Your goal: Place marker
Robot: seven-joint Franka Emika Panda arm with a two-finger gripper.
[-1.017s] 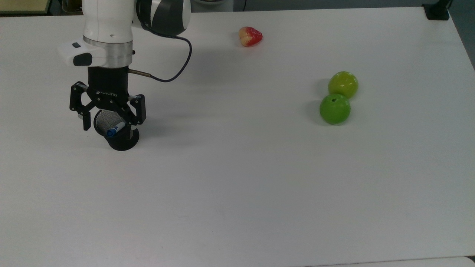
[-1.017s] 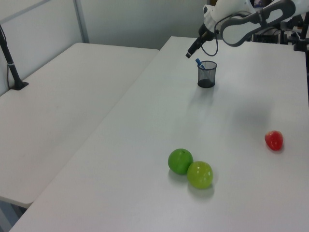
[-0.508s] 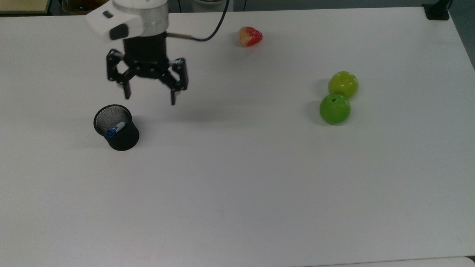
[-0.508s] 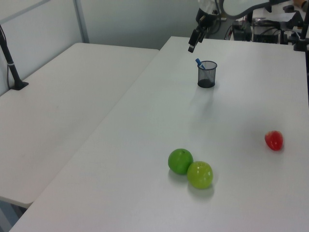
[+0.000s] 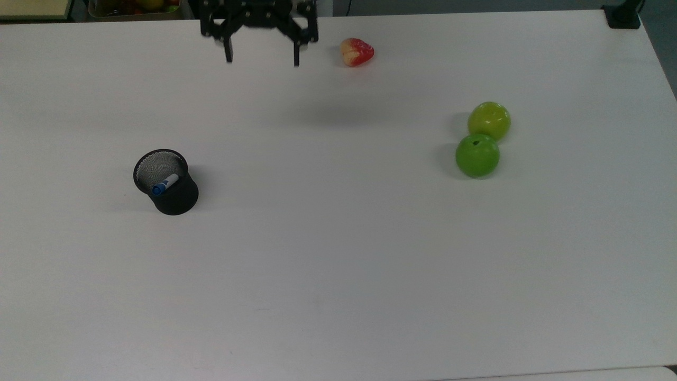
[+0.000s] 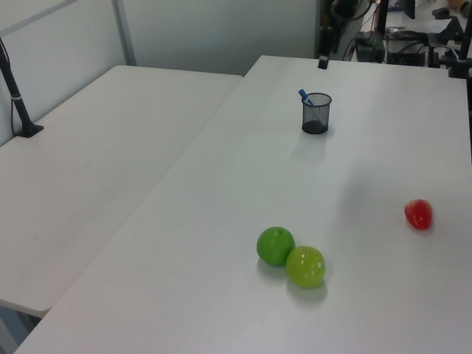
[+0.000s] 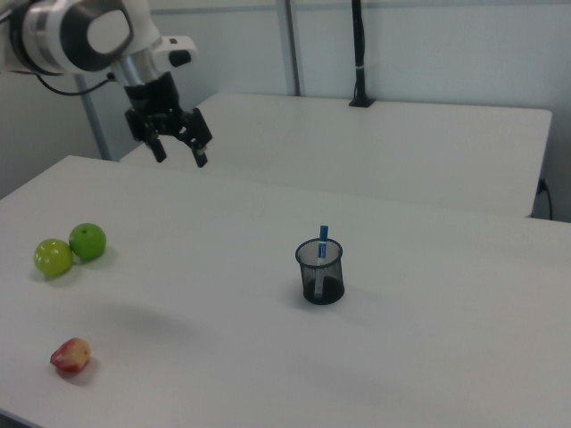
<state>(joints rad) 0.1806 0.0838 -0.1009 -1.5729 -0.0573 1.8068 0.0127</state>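
All done by the look of it | marker (image 5: 165, 184) stands in black mesh cup (image 5: 168, 182), blue cap up | gripper (image 5: 262, 57) fingers spread, empty, high and well apart from cup | nothing left but retreat

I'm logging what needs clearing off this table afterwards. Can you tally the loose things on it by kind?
Round green apples: 2
Red and yellow fruit: 1
Black mesh cup: 1
White marker with a blue cap, standing in the cup: 1
Total: 5

White tables (image 6: 110, 147), pale wall panels (image 7: 428, 45), perhaps glass
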